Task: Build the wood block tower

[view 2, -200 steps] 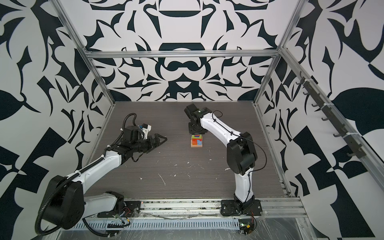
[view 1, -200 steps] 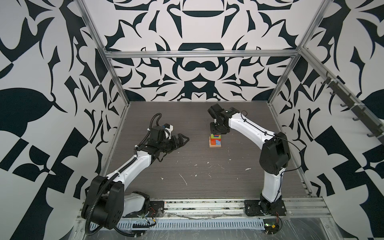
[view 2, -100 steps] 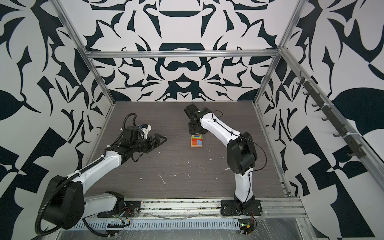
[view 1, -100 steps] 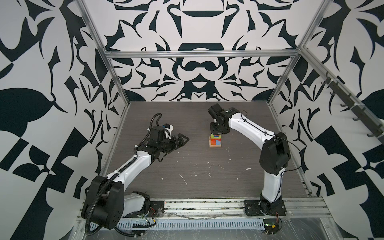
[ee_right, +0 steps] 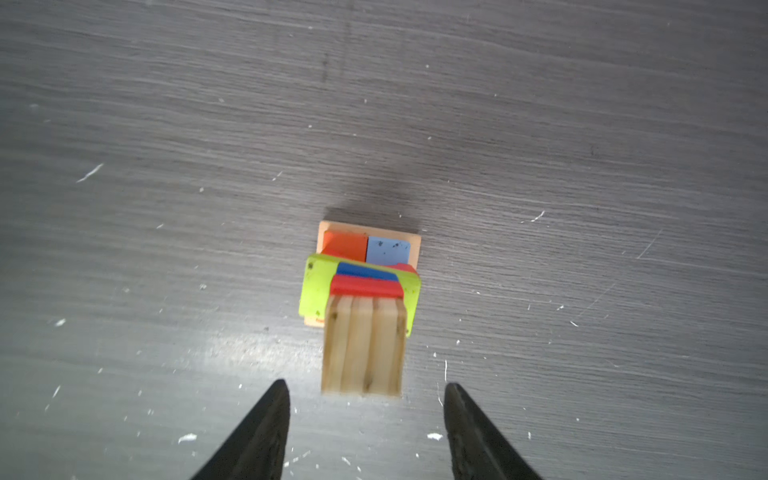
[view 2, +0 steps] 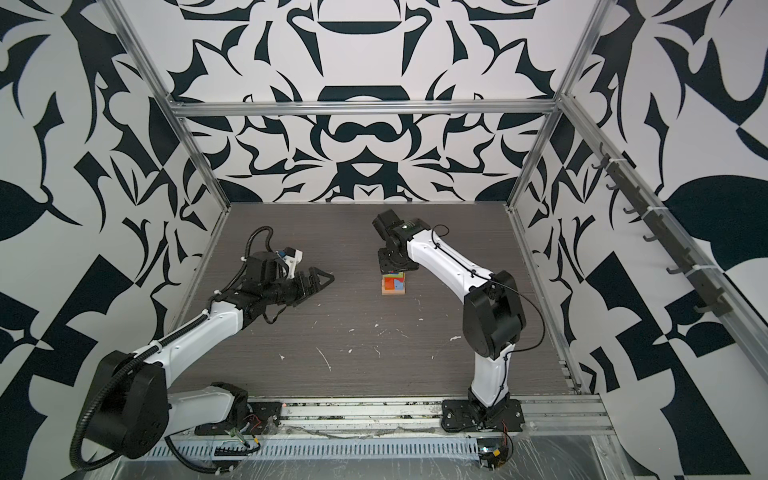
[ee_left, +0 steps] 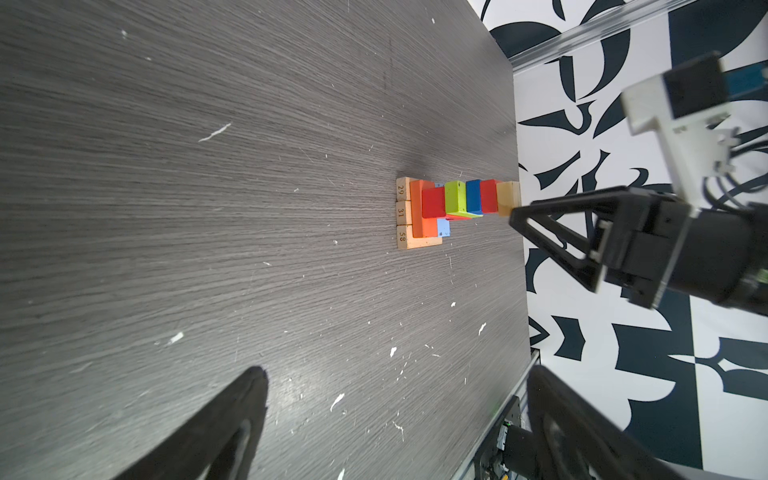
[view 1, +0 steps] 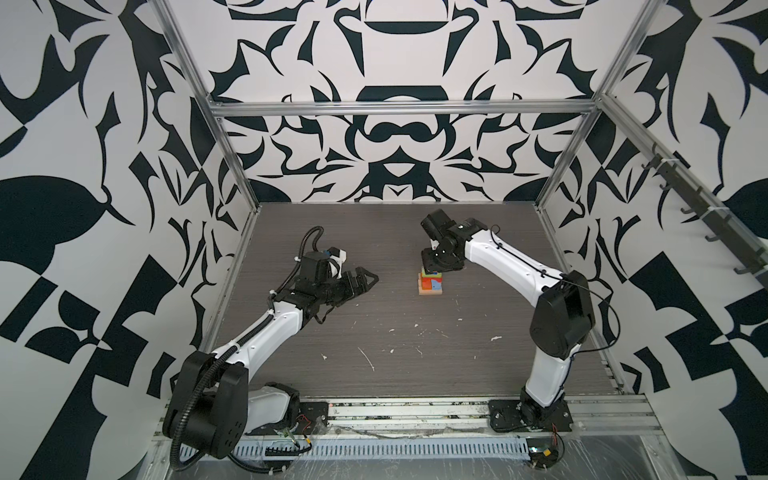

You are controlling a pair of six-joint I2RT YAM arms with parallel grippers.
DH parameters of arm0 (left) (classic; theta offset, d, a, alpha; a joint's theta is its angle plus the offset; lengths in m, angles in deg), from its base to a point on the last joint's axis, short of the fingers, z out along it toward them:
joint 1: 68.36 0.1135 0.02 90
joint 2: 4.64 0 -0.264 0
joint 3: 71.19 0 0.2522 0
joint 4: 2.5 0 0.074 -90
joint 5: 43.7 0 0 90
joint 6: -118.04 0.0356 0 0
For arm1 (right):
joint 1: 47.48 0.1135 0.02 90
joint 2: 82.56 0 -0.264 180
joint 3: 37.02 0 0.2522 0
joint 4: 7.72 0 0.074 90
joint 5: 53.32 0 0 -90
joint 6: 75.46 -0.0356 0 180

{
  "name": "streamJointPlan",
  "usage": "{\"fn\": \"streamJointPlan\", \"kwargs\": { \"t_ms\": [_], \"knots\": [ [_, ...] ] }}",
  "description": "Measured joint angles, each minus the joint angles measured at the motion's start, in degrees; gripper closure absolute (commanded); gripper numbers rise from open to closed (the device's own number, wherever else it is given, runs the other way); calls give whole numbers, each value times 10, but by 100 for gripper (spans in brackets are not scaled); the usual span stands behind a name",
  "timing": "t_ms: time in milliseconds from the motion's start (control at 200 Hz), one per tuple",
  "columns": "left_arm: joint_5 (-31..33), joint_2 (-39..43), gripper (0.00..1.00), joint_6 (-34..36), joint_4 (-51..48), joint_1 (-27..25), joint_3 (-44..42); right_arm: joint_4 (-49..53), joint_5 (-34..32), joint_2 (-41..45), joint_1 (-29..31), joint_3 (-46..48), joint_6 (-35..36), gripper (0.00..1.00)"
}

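The wood block tower [view 1: 430, 282] [view 2: 393, 284] stands on the table [view 1: 415, 353], right of the middle and towards the far side in both top views. The left wrist view shows it from the side, layer by layer. Three tan base blocks [ee_left: 401, 214] lie side by side, marked 29, 31 and 58. On them sit an orange block [ee_left: 419, 216] and a light blue block [ee_left: 444, 227]. Above these come a red block [ee_left: 433, 202], a lime green block [ee_left: 455, 201], a dark blue block [ee_left: 473, 201] and a second red block [ee_left: 489, 201]. A tan top block [ee_left: 508, 198] [ee_right: 363, 345] crowns the pile, which narrows upward in steps.

The right arm [view 1: 511, 266] reaches over the tower from above. In the right wrist view the right jaws stand apart, one on each side of the tan top block, with bare table showing in both gaps, so nothing is clamped.

The left arm [view 1: 270, 328] lies well to the left of the tower. The left jaws point towards the tower, spread wide and empty.

White flecks [view 1: 368, 359] are scattered over the dark wood-grain table, and black-and-white patterned walls [view 1: 395, 145] enclose it
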Motion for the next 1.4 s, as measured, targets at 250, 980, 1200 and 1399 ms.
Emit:
{"fn": "streamJointPlan", "kwargs": {
  "t_ms": [250,980,1200,1399],
  "knots": [
    [0,0,1,0,0,0,0,5,19,6,0,-3,23,37],
    [0,24,0,7,-29,-1,0,124,0,-82,-13,-148,-26,37],
    [0,36,0,7,-30,-1,0,134,17,-83,-30,-149,-24,37],
    [0,37,0,3,-29,-1,0,134,34,-92,-36,-149,-24,39]
  ]
}}
